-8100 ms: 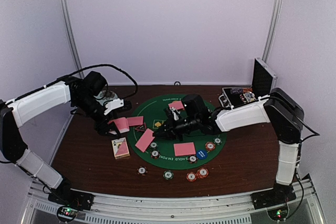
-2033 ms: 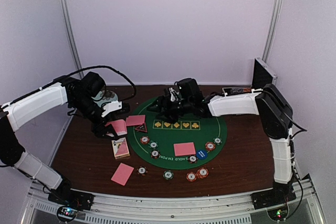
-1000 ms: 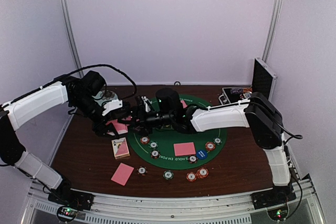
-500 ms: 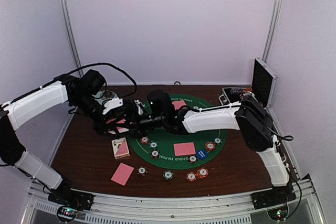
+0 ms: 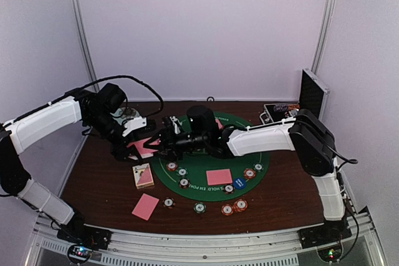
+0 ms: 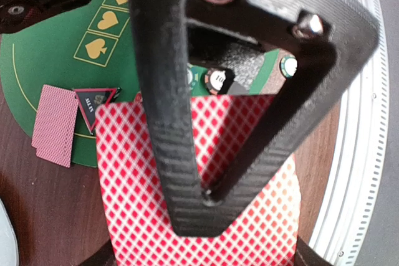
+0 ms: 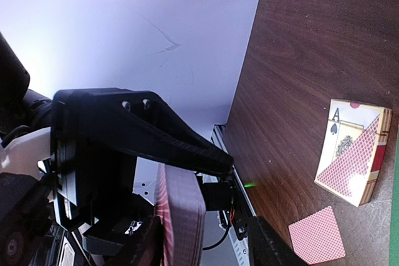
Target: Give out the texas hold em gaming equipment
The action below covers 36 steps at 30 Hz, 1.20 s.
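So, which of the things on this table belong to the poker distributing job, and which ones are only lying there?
Belong to the job:
- held stack of pink-backed cards
- loose card
- second loose card
- striped chips
- blue disc
- triangle marker

Only lying about:
- aluminium case
- card box

The cards (image 6: 131, 185) carry a red-white diamond lattice; the mat (image 6: 43, 54) is green.
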Tool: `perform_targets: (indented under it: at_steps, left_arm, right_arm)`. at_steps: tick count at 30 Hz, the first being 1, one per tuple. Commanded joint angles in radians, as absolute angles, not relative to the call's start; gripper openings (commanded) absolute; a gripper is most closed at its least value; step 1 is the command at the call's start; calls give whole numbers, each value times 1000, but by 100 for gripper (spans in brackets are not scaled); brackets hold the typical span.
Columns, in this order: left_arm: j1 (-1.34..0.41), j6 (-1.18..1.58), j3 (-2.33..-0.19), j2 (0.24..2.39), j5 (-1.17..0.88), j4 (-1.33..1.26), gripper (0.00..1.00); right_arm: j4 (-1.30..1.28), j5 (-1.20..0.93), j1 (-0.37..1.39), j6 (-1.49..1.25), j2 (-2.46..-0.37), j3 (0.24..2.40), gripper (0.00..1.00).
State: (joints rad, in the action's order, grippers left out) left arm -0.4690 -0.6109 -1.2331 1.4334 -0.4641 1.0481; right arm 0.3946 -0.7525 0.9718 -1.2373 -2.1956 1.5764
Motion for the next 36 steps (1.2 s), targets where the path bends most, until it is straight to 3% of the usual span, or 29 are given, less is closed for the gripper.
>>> perform_targets:
  at_steps: [1, 20, 36]
  left_arm:
    - [-472, -609, -1254, 1424, -497, 1016, 0]
    - [-472, -611, -1245, 1419, -492, 1017, 0]
    - [-472, -614, -1236, 1411, -485, 1016, 0]
  right_arm:
    - [339, -745, 962, -1221, -2156, 1536, 45]
    - [273, -729, 922, -1177, -2002, 1467, 6]
    - [124, -766, 741, -1068, -1919, 1400, 2]
